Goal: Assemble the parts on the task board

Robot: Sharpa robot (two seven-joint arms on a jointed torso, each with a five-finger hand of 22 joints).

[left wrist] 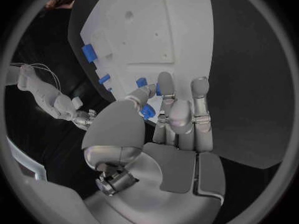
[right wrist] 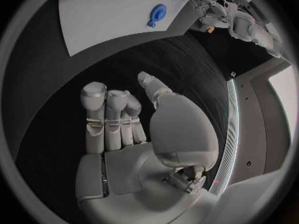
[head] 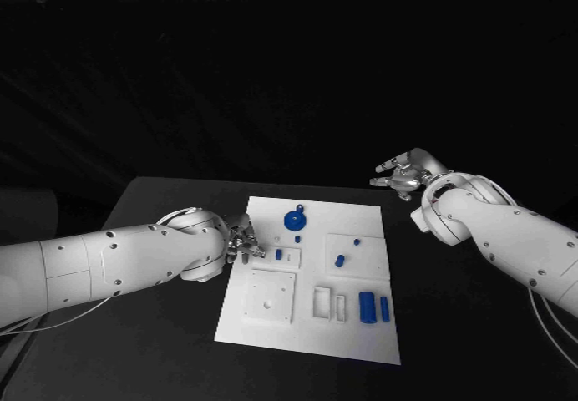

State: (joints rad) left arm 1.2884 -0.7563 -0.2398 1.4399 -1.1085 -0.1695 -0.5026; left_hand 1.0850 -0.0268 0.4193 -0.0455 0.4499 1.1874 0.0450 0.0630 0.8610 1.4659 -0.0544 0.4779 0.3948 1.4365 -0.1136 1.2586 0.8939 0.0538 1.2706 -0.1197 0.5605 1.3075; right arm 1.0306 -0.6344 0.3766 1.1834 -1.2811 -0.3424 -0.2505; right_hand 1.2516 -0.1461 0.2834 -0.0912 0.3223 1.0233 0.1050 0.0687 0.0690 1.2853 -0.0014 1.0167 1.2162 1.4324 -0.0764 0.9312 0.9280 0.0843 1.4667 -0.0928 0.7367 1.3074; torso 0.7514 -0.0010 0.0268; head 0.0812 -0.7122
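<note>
The white task board (head: 307, 338) lies in the middle of the table. On it are a round blue disc part (head: 294, 220), a small blue block (head: 280, 253), two little blue pieces (head: 340, 260) and two blue cylinders (head: 376, 307) lying flat. My left hand (head: 243, 243) hovers at the board's left edge, fingers drawn together, fingertips just short of the small block. In the left wrist view that hand (left wrist: 177, 112) has its fingers fairly straight, with blue parts (left wrist: 147, 110) showing past them. My right hand (head: 403, 174) is raised off the board beyond its far right corner, holding nothing (right wrist: 118, 117).
Square and oblong recesses (head: 270, 294) sit in the board's near half. Black tabletop (head: 157, 334) surrounds the board on all sides. The right wrist view shows the board (right wrist: 106, 15) with the blue disc (right wrist: 157, 12) and my left hand (right wrist: 211, 11) beyond it.
</note>
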